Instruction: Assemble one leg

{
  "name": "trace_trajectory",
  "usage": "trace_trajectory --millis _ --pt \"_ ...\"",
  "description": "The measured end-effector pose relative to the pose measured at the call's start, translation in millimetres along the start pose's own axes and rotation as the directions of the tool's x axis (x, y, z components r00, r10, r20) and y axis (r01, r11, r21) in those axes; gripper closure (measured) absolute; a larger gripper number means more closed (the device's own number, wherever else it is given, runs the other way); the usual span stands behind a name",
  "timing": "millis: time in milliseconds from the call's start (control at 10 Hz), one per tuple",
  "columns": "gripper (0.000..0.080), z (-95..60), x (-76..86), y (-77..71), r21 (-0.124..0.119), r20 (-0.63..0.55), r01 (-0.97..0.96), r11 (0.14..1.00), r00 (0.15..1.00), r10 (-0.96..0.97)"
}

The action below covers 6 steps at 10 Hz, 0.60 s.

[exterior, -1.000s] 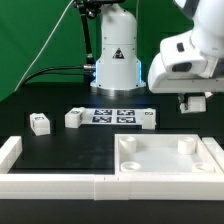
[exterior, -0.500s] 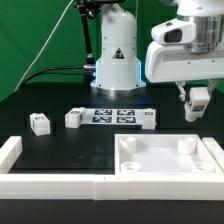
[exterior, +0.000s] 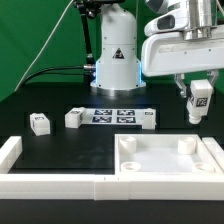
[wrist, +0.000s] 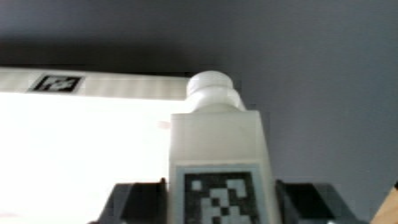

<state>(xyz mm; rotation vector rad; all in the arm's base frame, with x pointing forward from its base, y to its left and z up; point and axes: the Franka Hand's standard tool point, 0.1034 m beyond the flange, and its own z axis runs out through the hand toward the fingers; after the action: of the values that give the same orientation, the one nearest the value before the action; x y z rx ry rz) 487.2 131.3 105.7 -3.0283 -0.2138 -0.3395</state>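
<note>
Gripper [exterior: 198,92] is pinching the leg [exterior: 200,106], its fingers pressed against the block's two sides. In the wrist view the fingers [wrist: 128,202] flank the tagged face. The leg [wrist: 217,140] runs straight out from the gripper [wrist: 217,205] with its narrow peg end [wrist: 212,88] leading. The long axis therefore lies along the fingers, pointing away from the wrist. In the exterior view it hangs close to upright, clear of the table.

From the exterior view's left, the first spare leg [exterior: 39,123] and the second spare leg [exterior: 75,118] lie well apart from the hand and lower than it. The marker board [exterior: 112,116] comes next, with the third spare leg [exterior: 147,120] at its end, nearer the hand but also below it.

The panel [exterior: 168,158] lies beneath the hand, mostly toward the exterior view's left of it. The corner hole [exterior: 185,146] on the hand's side sits almost under the leg.

The peg already faces the panel, so the coming move looks like a descent with a small sideways correction rather than a turn. In the wrist view the panel [wrist: 80,130] spreads to one side of the leg, so the peg is probably not yet over the hole.
</note>
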Motion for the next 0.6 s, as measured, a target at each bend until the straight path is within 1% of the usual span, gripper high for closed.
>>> trace_trajectory --millis 100,300,400,500,600 --pt "0.0509 1.0 -2.7 -2.3 0.001 0.004 0.005 1.0 1.0 -0.005" --pt "0.0509 1.2 -2.9 -2.0 0.001 0.004 0.006 1.0 1.0 -0.006" --pt "0.0509 0.7 -1.1 1.3 -0.001 0.003 0.03 1.0 1.0 -0.03" --pt "0.0509 -0.9 7.7 8.6 -0.004 -0.009 0.043 0.999 0.999 -0.043" --pt "0.0509 -0.5 18.3 9.3 -0.003 -0.021 0.04 0.999 0.999 -0.04"
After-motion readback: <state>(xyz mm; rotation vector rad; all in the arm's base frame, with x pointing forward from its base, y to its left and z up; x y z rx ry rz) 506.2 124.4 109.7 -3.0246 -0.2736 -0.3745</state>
